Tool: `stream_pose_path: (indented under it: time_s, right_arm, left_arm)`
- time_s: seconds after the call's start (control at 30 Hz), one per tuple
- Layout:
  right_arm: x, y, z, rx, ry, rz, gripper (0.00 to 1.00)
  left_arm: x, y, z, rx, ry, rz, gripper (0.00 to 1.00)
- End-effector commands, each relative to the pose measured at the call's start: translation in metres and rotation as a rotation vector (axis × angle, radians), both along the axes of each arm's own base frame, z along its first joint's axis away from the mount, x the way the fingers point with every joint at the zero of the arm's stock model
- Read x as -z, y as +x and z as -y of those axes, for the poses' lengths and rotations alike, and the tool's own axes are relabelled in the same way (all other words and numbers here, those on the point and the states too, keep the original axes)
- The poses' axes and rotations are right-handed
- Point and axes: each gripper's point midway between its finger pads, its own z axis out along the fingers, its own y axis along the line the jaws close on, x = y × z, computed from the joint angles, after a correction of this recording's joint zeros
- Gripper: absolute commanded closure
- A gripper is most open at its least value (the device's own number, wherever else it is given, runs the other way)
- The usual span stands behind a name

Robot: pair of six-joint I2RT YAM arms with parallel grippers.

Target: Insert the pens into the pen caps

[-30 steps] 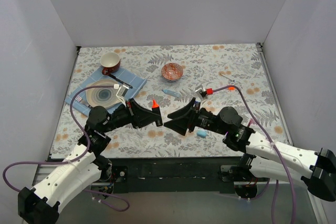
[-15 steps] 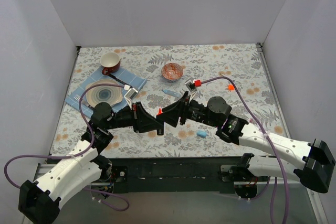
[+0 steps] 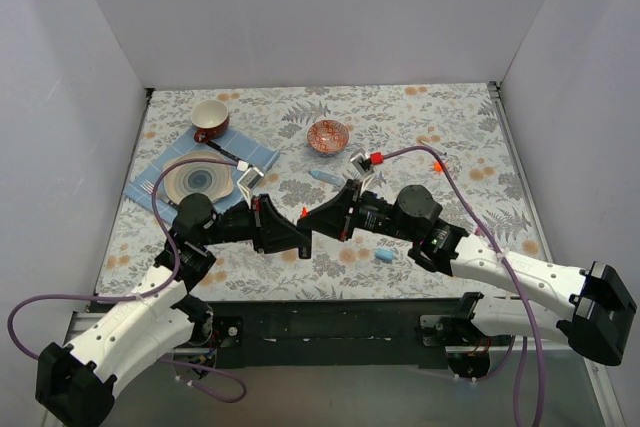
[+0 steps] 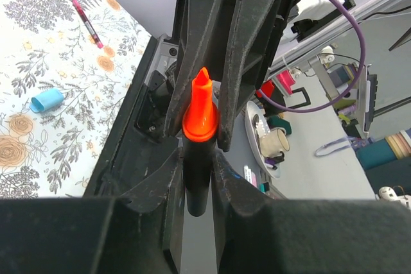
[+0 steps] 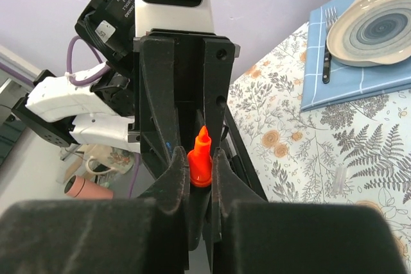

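Converged since 1 s earlier: left end effector (image 4: 196, 155) clamped body of stubby black plastic marker w/ orange tip (image 4: 196, 171), right end effector (image 5: 200, 155) pinched the tip, mid-frame. No pen capped yet; light blue plastic cap (image 3: 384, 256) lay on floral tabletop (image 3: 420, 117), lower right.

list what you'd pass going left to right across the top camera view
plate → orange-tipped marker → light blue cap → orange cap
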Motion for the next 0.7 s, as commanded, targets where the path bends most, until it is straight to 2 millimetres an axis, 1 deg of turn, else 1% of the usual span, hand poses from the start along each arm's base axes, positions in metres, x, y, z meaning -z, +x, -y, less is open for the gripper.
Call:
stream_pose_path:
  time_s: [0.0,0.07,0.1,0.13,0.17,0.23,0.33,0.53,0.6,0.67]
  right_arm:
    - [-0.014,-0.007,-0.002,-0.035,0.056,0.022,0.99]
    - [-0.021,-0.006,-0.002,-0.027,0.068,0.034,0.99]
    - [-0.026,-0.003,0.0,-0.007,0.082,0.039,0.99]
    - [-0.032,0.0,0.001,0.011,0.093,0.045,0.99]
    - [-0.036,0.003,0.003,0.031,0.102,0.05,0.99]
    - [-0.046,0.01,0.007,0.083,0.124,0.064,0.99]
    - [-0.054,0.017,0.01,0.126,0.151,0.069,0.99]
    - [-0.059,0.025,0.008,0.158,0.162,0.068,0.99]
    - [-0.061,0.024,0.005,0.15,0.166,0.071,0.99]
    - [-0.062,0.025,0.005,0.149,0.166,0.07,0.99]
  left_arm:
    - [-0.024,0.002,0.001,-0.002,-0.033,0.071,0.83]
    - [-0.023,0.002,0.001,-0.005,-0.034,0.065,0.7]
    - [-0.023,0.002,0.001,-0.004,-0.036,0.061,0.59]
    - [-0.019,0.002,0.001,-0.007,-0.035,0.054,0.56]
    - [-0.021,0.001,0.001,-0.005,-0.05,0.051,0.53]
    - [-0.02,-0.001,0.0,-0.004,-0.067,0.047,0.52]
    - [-0.019,-0.005,0.0,0.012,-0.097,0.033,0.52]
    - [-0.014,-0.003,0.002,0.026,-0.086,0.021,0.54]
    - [-0.014,-0.004,0.002,0.031,-0.086,0.024,0.56]
    - [-0.015,-0.003,0.002,0.028,-0.083,0.025,0.61]
